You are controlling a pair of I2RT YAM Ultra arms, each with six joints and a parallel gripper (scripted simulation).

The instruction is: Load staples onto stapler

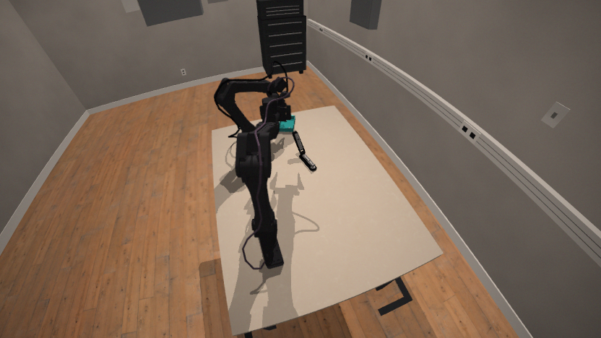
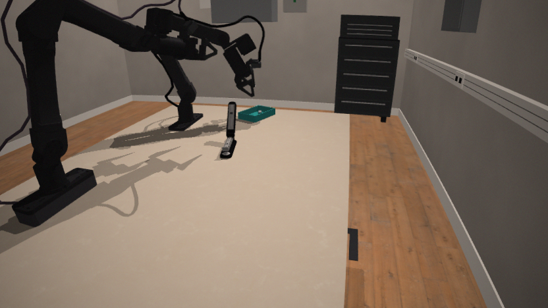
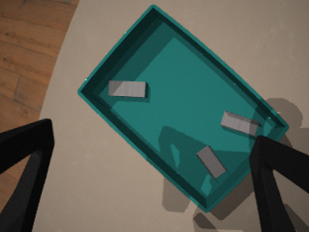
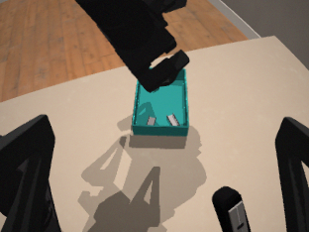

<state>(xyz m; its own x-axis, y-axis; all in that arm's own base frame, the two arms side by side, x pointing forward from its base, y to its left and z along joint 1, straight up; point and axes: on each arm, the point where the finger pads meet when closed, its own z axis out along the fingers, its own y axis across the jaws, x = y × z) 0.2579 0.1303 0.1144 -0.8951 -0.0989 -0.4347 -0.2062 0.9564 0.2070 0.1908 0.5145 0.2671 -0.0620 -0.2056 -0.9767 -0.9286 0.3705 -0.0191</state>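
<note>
The teal tray (image 1: pixel 287 129) (image 2: pixel 245 116) (image 3: pixel 144 151) (image 4: pixel 159 131) holds three grey staple sticks: one stick (image 3: pixel 127 89) near one corner, a second (image 3: pixel 240 123) (image 4: pixel 172 120) and a third (image 3: pixel 211 162) (image 4: pixel 152 121) near the opposite end. The black stapler (image 1: pixel 308 162) (image 2: pixel 228 149) (image 4: pixel 238 213) stands open on the table, its lid raised steeply and its silver rail (image 2: pixel 228 143) bare as far as shows. My left gripper (image 3: pixel 154 140) (image 2: pixel 249 90) is open and empty above the tray. My right gripper (image 4: pixel 165 128) (image 2: pixel 211 51) is open and empty, high above the table on the arm-base side of the stapler.
The table (image 1: pixel 357 201) (image 2: pixel 230 230) carries both arm bases along one long side. The left arm (image 4: pixel 134 45) reaches over the tray in the right wrist view. The two arms overlap in the top view. The stapler's raised lid stands between its rail and the tray.
</note>
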